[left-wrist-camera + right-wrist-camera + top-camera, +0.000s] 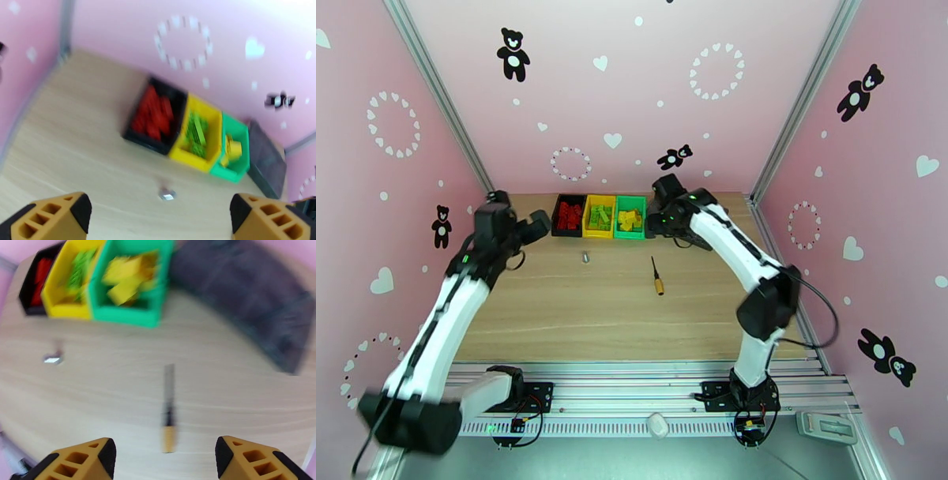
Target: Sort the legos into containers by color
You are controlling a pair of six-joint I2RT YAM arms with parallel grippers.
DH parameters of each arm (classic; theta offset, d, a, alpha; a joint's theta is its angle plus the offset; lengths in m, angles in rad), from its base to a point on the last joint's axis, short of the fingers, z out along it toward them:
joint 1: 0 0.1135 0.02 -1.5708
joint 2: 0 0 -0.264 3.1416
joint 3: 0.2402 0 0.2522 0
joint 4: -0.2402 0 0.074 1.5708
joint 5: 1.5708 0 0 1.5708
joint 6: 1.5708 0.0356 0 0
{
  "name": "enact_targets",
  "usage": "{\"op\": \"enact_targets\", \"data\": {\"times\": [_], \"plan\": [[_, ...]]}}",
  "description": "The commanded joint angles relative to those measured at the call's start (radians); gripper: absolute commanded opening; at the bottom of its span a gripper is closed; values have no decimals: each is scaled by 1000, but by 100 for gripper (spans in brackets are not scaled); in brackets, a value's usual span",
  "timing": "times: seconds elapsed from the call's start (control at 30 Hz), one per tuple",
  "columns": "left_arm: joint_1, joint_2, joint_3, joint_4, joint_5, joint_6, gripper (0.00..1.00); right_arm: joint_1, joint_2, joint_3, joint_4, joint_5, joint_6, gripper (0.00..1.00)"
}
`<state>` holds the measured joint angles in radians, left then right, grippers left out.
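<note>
Three containers stand side by side at the table's far edge. The black bin (556, 215) holds red legos (570, 215), the yellow bin (586, 217) green legos (600, 215), the green bin (617, 219) yellow legos (630, 219). My left gripper (539, 227) hovers just left of the black bin (146, 142). In its wrist view it (161, 211) is open with nothing between the fingers. My right gripper (654, 225) hangs just right of the green bin (126, 315). It (165, 461) is open and empty, above the table.
An orange-handled screwdriver (656, 278) lies on the wood in front of the bins, below my right gripper (169, 413). A small grey metal piece (585, 256) sits in front of the yellow bin. A dark grey tray (245, 291) stands right of the green bin.
</note>
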<state>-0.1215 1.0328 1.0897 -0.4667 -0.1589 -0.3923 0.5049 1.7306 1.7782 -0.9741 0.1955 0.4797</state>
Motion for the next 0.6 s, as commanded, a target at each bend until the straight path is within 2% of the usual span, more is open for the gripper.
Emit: {"op": "enact_targets", "data": {"times": [0.0, 0.03, 0.07, 0.1, 0.2, 0.3, 0.37, 0.43, 0.5, 0.57], "plan": [[-6, -57, -41, 102, -224, 151, 99, -16, -191, -129, 214, 183, -59, 76], [-4, -64, -37, 90, -248, 193, 98, -19, -224, -180, 281, 208, -97, 77], [-4, -66, -32, 82, -263, 219, 99, -20, -249, -229, 336, 256, -137, 95], [-4, -67, -30, 84, -278, 217, 98, -20, -261, -269, 369, 311, -160, 99], [-2, -69, -31, 100, -336, 124, 99, -19, -248, -335, 369, 610, -54, 98], [-1, -62, -63, 192, -418, 136, 98, -26, -231, -341, 335, 724, -32, 99], [1, -48, -95, 282, -447, 196, 98, -26, -269, -394, 402, 747, -40, 99], [2, -25, -130, 309, -425, 265, 98, -36, -318, -502, 600, 701, -164, 99], [10, -4, -186, 302, -484, 246, 99, -78, -344, -593, 715, 613, -215, 99], [31, -14, -299, 338, -511, 207, 98, -134, -349, -670, 746, 591, -196, 99]]}}
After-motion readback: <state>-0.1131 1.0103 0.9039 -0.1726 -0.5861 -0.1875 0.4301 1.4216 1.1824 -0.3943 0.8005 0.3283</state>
